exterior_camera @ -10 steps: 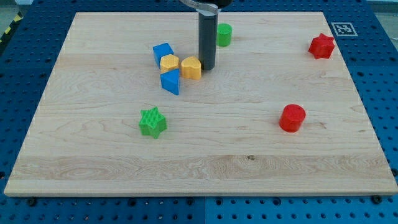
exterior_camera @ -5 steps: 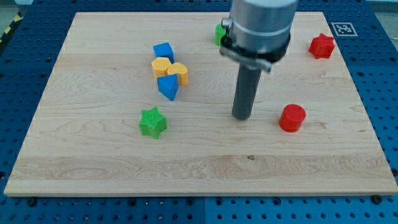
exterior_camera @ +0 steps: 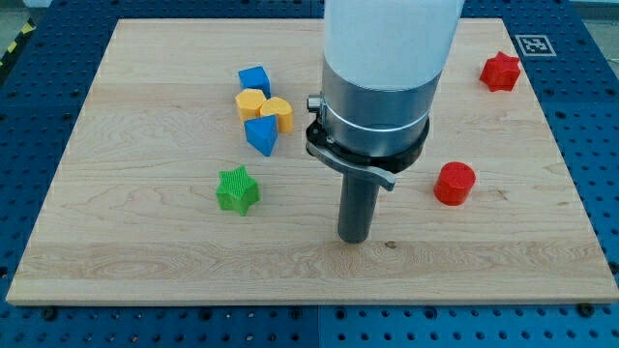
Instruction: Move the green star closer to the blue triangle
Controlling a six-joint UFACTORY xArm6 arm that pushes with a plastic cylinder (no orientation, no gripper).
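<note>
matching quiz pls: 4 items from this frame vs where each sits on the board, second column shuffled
Column 1:
1. green star
2. red star
3. red cylinder
4. my tip

Column 2:
A. near the view's top right corner of the board
B. at the view's lower middle, to the view's right of the green star and apart from it
C. below the blue triangle, toward the view's bottom
D. at the view's right, beside the arm's body

Pairs: 1-C, 2-A, 3-D, 4-B
</note>
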